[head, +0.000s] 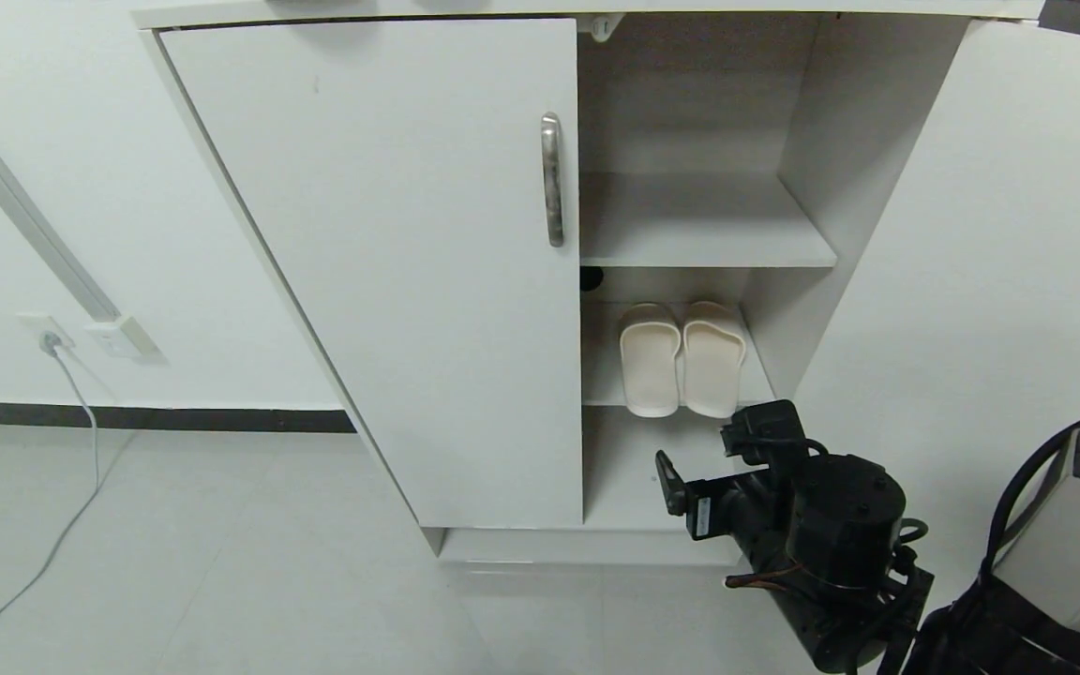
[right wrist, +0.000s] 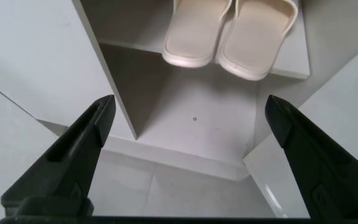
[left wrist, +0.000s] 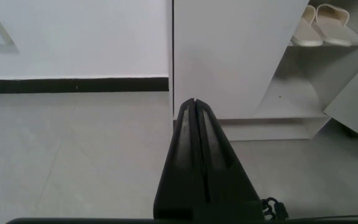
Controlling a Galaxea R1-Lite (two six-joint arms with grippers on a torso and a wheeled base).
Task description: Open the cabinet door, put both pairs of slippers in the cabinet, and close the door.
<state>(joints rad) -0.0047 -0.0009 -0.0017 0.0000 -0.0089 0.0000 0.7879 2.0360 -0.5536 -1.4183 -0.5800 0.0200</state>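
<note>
A cream pair of slippers [head: 681, 358] lies side by side on the cabinet's middle shelf [head: 756, 380], toes pointing inward; the right wrist view has the same slippers [right wrist: 229, 31]. The cabinet's right door [head: 999, 281] is swung open, while its left door [head: 390, 262] is closed and carries a metal handle [head: 551, 178]. My right gripper [head: 701, 459] hangs open and empty in front of the bottom compartment, just below the slippers, its fingers [right wrist: 86, 134] spread wide. My left gripper [left wrist: 194, 109] is shut on nothing, low over the floor in front of the cabinet, near its left edge.
Above the slippers is an upper shelf [head: 699, 234]; below them is the bottom compartment floor [right wrist: 191, 118]. A wall socket [head: 48, 333] with a grey cable [head: 71, 506] trailing over the tiled floor sits at the left. A black skirting strip [head: 146, 417] runs along the wall.
</note>
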